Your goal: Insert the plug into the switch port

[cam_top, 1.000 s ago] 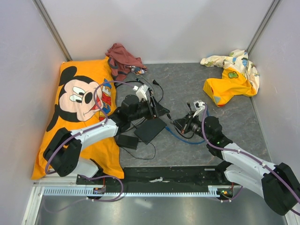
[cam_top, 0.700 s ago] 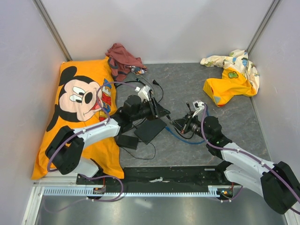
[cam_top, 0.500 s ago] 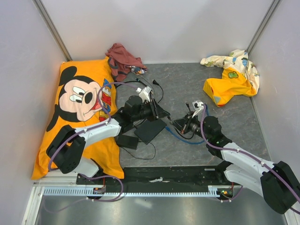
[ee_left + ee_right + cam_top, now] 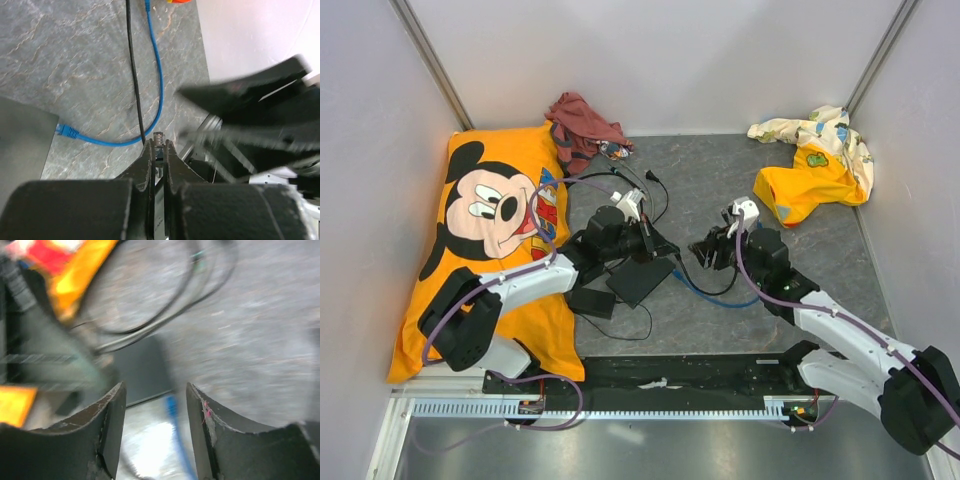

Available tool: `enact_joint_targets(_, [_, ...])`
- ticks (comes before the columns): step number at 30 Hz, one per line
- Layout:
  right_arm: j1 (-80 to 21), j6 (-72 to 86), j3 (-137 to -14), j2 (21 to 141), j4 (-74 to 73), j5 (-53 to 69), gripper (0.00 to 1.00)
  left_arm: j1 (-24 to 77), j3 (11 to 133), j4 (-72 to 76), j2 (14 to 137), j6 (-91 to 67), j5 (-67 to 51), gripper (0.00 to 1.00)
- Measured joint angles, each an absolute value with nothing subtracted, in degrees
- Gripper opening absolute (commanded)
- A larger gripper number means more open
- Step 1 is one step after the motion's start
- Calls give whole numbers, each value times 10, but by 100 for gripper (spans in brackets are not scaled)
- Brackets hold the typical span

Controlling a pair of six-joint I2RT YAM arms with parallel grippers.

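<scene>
While the left gripper [image 4: 158, 146] had its fingers pressed together on the plug [image 4: 158, 138], a small clear connector poking out past the tips, the right gripper [image 4: 156, 390] stood spread with nothing between its fingers. The switch [image 4: 640, 278] lay flat on the table [image 4: 800, 270], just to the near side of the left gripper. Its long axis ran diagonally from near-left to far-right. A blue cable [image 4: 159, 75] met the switch at its right-hand edge, so the free switch port was probably along that same edge, though no single socket could be made out. The plug pointed right, toward the right arm and away from that edge. The left arm was much the nearer to the switch and already held the plug. By my judgement, the coming move called for turning the plug back to face the right-hand edge, square to it, before pushing in.
</scene>
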State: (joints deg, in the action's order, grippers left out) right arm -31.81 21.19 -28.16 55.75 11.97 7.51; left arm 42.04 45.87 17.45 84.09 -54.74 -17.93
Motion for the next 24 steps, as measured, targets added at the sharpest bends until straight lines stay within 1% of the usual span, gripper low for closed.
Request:
enact_joint_targets(5, [-309,146,-314,589,92,-70,64,420,445,160,828,-545,-180,2])
enact_joint_targets(8, [-274,124,-314,632,96,-114,64,420,440,157,823,-544,-179,2])
enact_joint_targets(12, [-201,124,-324,739,121,-100,65,420,437,155,822,-542,-179,2])
enact_joint_targets(16, [-173,130,-333,823,142,-63,65,420,437,151,818,-539,-179,2])
enact_joint_targets(19, [-157,139,-363,885,157,-25,63,420,437,149,812,-536,-179,2])
enact_joint_targets(21, [-150,144,-390,920,160,-6,58,420,437,148,808,-535,-179,2])
enact_joint_targets(22, [-148,147,-401,934,164,3,51,420,437,147,806,-534,-179,2])
enact_joint_targets(24, [-146,154,-414,951,171,20,39,420,437,146,804,-532,-178,2])
